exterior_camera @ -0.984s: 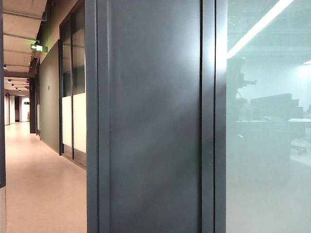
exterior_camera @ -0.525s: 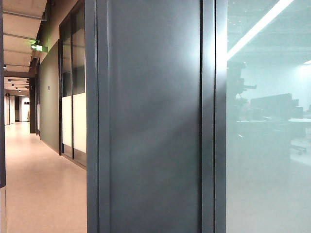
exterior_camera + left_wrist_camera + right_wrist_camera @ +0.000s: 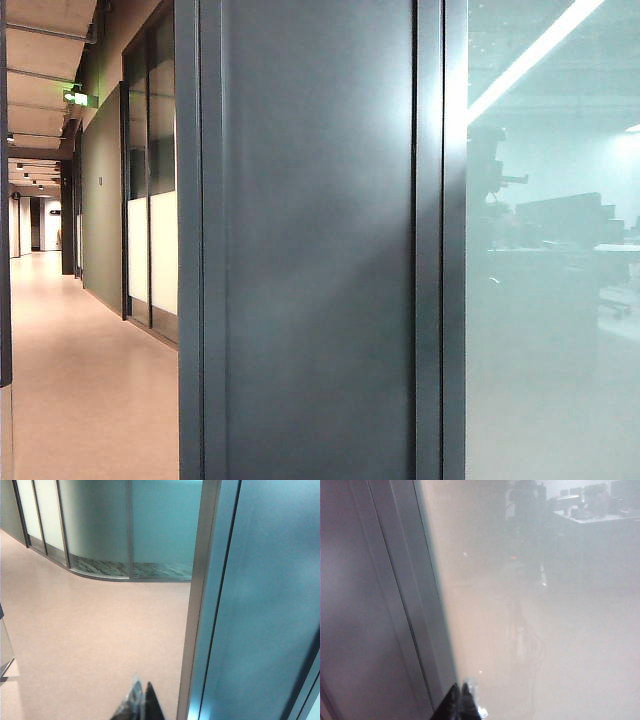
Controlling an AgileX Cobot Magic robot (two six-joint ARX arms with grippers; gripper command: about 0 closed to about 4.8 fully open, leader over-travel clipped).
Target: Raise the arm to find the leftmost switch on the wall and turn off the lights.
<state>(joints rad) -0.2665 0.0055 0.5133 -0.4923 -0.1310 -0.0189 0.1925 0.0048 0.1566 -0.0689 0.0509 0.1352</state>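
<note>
Exterior view: no arms; wrist views: left end effector (image 3: 140, 702), right end effector (image 3: 461, 700) tips together, closed.

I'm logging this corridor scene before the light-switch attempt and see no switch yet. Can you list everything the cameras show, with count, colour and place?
Wall panel: one, dark grey, filling the middle of the exterior view.
Frosted glass pane: one, pale green-white, right of the panel; a dim jointed silhouette and desks show in it.
Ceiling light strip: one, white, seen in the glass at upper right.
Corridor floor: one, beige, running away on the left.
Exit sign: one, green, high on the left.
Curved glass partition: one, pale teal, across the floor in the left wrist view.
Light switch: none visible.
Left pincer: one, dark, tips together, beside the metal frame.
Right pincer: one, dark, tips together, near the glass.
</note>
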